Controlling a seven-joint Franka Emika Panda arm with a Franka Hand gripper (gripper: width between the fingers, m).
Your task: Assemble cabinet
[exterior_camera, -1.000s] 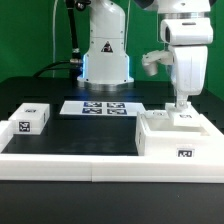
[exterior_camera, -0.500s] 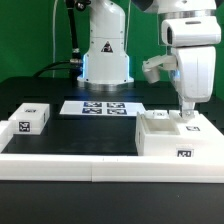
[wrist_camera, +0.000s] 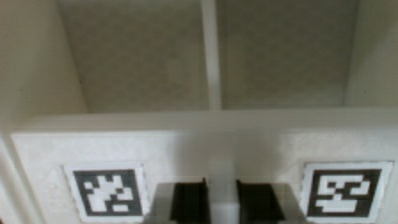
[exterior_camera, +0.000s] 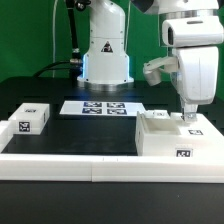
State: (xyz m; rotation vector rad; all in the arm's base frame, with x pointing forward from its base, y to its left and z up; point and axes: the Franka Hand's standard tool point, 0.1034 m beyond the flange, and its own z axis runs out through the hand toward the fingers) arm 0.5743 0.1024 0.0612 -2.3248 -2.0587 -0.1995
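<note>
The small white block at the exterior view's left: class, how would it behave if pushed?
The small white block looks like hard plastic, so probably stiff. Boxy and flat-bottomed, it should slide, not roll. Its smooth faces may be slippery.

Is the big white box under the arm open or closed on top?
Partly open: the cabinet body shows sunken bays split by a divider, with a held white panel over their right part.

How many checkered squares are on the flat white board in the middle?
4 tags, all on the marker board, two rows of two: far left, far right, near left, near right in the exterior view. None seems hidden.
</note>
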